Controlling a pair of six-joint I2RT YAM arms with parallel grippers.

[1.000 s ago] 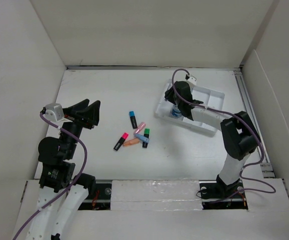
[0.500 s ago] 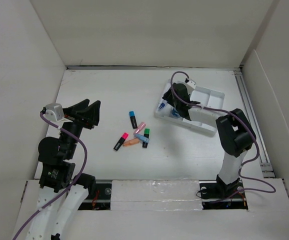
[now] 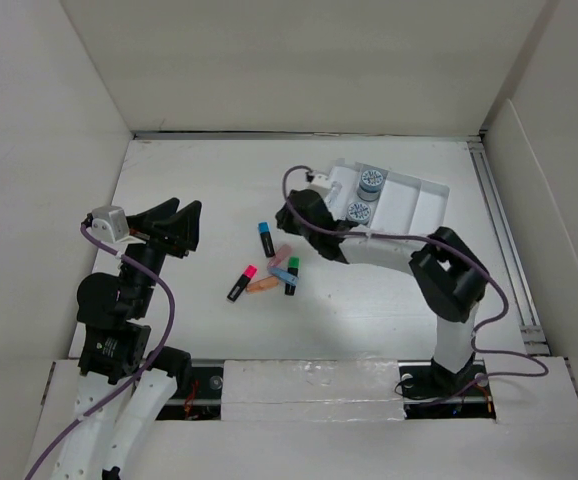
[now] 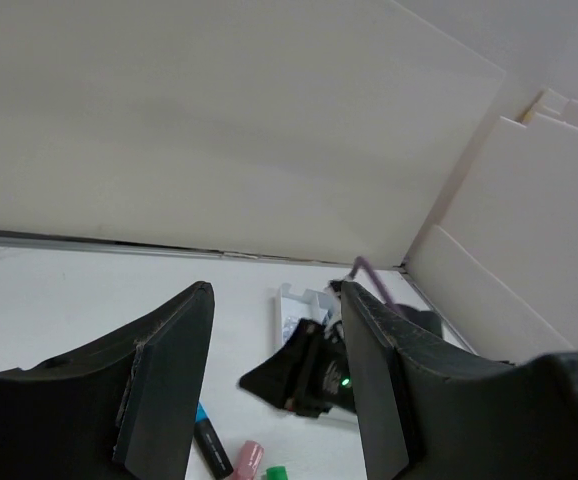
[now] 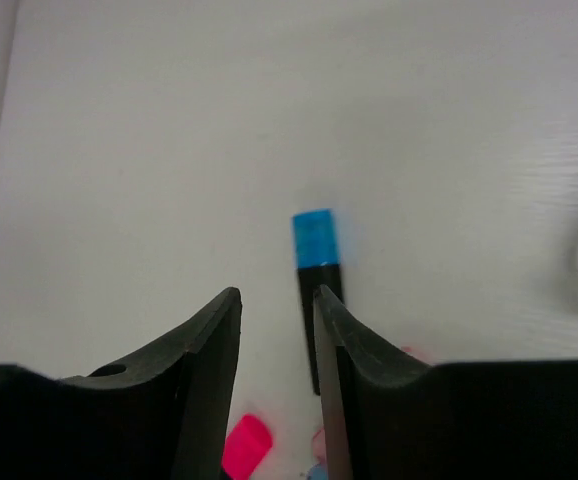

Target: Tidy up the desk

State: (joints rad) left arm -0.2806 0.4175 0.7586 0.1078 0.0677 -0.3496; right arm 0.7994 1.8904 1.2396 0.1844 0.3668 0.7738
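Observation:
The white desk [image 3: 199, 180] holds a loose cluster of highlighters: blue-capped [image 3: 265, 238], pale pink [image 3: 280, 254], magenta [image 3: 242, 283], orange [image 3: 262, 285], light blue [image 3: 284, 272] and green [image 3: 292, 276]. My right gripper [image 3: 285, 214] hovers just right of the blue-capped one, jaws a narrow gap apart and empty. In the right wrist view, the gripper [image 5: 276, 300] looks down on the blue-capped highlighter [image 5: 316, 240], with the magenta cap [image 5: 246, 445] below. My left gripper [image 3: 181, 222] is half open and empty at the desk's left; it also shows in the left wrist view [image 4: 276, 295].
A white ribbed compartment tray [image 3: 424, 205] stands at the back right with two round blue-grey rolls [image 3: 371, 181] [image 3: 358, 211] in its left part. White walls enclose the desk on three sides. A rail [image 3: 499, 230] runs along the right edge.
My right gripper has left the tray and swung left to the highlighter cluster. The two rolls in the tray are now uncovered. The left arm has not moved.

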